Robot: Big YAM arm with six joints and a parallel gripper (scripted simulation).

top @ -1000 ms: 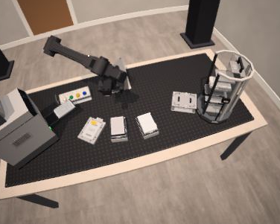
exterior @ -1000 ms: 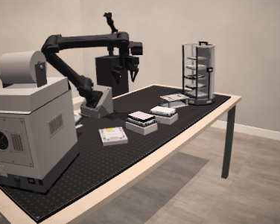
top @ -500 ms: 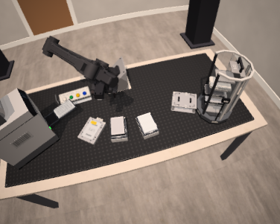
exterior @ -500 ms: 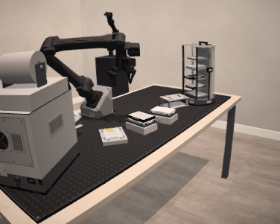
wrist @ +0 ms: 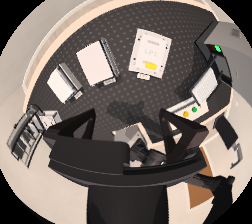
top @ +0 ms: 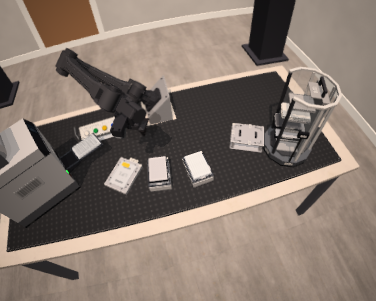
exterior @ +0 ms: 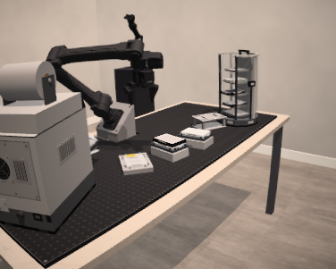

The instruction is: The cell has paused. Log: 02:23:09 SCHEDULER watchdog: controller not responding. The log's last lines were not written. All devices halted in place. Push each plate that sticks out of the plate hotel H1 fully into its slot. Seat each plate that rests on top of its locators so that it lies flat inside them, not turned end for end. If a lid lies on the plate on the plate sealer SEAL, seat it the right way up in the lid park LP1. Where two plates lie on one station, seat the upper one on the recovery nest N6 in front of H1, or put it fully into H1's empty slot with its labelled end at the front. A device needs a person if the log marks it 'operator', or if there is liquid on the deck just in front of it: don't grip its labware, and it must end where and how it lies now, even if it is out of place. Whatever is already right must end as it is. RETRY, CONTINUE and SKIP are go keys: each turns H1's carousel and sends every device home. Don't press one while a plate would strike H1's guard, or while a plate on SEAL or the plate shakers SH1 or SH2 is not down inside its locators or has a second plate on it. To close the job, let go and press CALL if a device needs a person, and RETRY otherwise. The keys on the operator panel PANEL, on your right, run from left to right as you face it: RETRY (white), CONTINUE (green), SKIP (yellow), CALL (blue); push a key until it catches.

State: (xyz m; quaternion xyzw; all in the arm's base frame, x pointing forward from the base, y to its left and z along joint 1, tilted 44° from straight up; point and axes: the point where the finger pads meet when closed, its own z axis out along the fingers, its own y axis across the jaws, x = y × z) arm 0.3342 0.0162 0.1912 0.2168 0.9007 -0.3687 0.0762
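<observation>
My gripper (top: pixel 120 127) (exterior: pixel 143 91) (wrist: pixel 127 112) is open and empty. It hangs above the deck just right of the operator panel (top: pixel 93 129) (wrist: pixel 190 108). A white plate (top: pixel 86 146) (wrist: pixel 204 87) lies on the sealer's tray in front of the grey sealer (top: pixel 27 179) (exterior: pixel 33 151). The lid park (top: pixel 122 174) (exterior: pixel 135 163) (wrist: pixel 150 51) is a flat white tray with a yellow label. Two shakers each carry a plate: one (top: pixel 159 171) (exterior: pixel 169 142) (wrist: pixel 96 63) beside the lid park, the other (top: pixel 197 168) (exterior: pixel 196 134) (wrist: pixel 64 83) sitting slightly askew. The nest (top: pixel 246 136) (exterior: pixel 208 117) stands in front of the round plate hotel (top: pixel 302 119) (exterior: pixel 239 88) (wrist: pixel 29 131).
The arm's grey base (top: pixel 160 103) (exterior: pixel 118 125) stands at the back edge of the deck, with the arm folded over the left half. A black speaker-like column (top: pixel 272 19) stands on the floor behind the table.
</observation>
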